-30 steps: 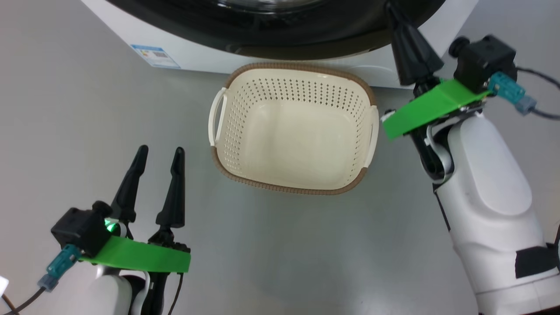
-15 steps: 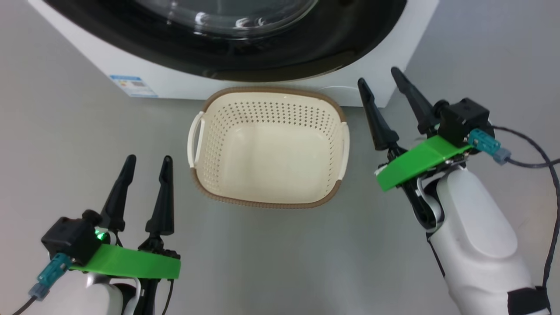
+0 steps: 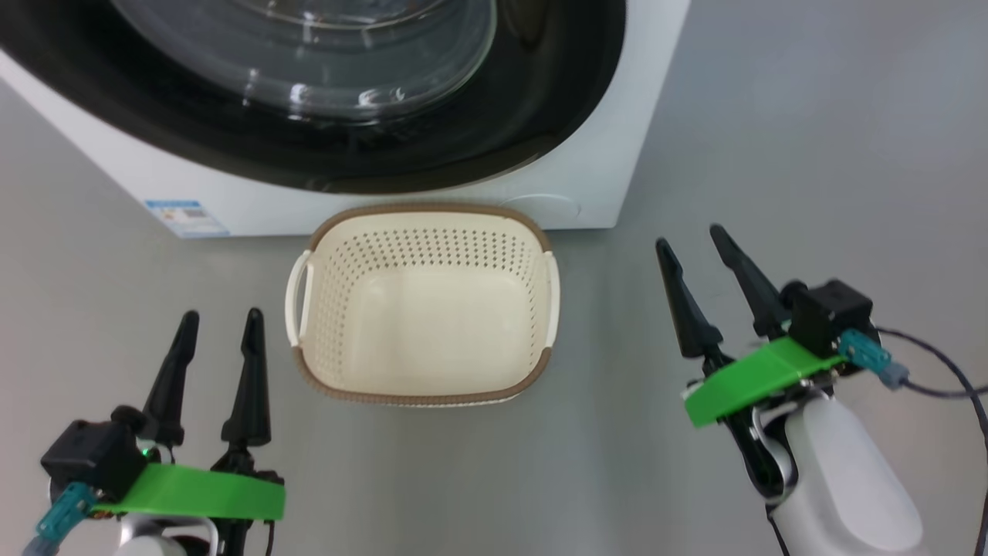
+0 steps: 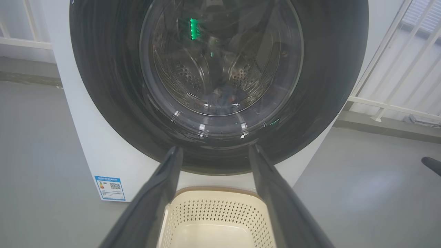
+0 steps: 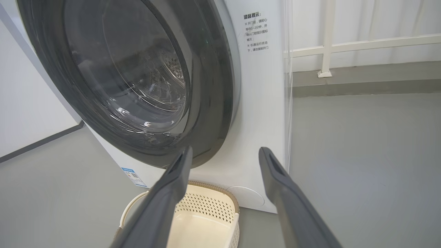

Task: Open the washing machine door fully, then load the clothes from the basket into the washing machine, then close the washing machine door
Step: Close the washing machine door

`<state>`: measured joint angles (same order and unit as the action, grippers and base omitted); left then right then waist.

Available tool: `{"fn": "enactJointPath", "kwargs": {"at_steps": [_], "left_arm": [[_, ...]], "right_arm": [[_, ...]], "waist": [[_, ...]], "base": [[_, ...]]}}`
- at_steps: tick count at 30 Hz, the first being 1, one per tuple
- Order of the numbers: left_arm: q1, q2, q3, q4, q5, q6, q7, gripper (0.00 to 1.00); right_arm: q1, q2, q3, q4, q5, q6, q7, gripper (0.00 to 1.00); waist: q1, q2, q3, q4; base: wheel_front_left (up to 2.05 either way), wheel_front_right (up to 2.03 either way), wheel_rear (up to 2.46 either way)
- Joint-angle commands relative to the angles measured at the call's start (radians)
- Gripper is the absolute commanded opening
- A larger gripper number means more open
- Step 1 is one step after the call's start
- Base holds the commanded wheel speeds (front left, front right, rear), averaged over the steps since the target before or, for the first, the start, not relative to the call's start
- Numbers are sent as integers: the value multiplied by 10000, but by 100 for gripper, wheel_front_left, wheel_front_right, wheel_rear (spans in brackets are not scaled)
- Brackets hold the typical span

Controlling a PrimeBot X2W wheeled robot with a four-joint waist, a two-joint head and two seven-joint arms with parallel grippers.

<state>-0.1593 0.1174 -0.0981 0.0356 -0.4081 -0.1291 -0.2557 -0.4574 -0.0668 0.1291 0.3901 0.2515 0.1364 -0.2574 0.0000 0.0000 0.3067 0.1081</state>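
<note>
Floor: basket between left gripper, right gripper.

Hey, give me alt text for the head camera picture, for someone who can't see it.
An empty cream-white perforated plastic basket with a brown rim sits on the grey floor before a white washing machine whose round black-rimmed glass door looks shut. The open left gripper and open right gripper, each with two dark fingers, flank the basket, holding nothing.
</note>
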Motion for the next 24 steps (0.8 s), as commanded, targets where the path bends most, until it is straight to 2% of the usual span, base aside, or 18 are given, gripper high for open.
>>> {"fn": "enactJointPath", "kwargs": {"at_steps": [1, 10, 16, 24], "left_arm": [[107, 278, 457, -148, 105, -15, -61, 100], [568, 136, 897, 25, 387, -15, -61, 100], [1169, 35, 1058, 193, 624, -15, -61, 100], [2008, -189, 1307, 187, 940, -15, -61, 100]], "right_arm": [[321, 166, 147, -355, 90, -57, -44, 100], [1350, 166, 22, -891, 199, -57, -44, 100], [2507, 166, -516, -1271, 455, -57, -44, 100], [3680, 166, -513, -1519, 376, -57, -44, 100]], "waist": [[0, 0, -389, -385], [0, 0, -1045, -781], [0, 0, -1912, -899], [0, 0, -2715, -1106]], "base": [[0, 0, 0], [0, 0, 0], [0, 0, 0], [0, 0, 0]]}}
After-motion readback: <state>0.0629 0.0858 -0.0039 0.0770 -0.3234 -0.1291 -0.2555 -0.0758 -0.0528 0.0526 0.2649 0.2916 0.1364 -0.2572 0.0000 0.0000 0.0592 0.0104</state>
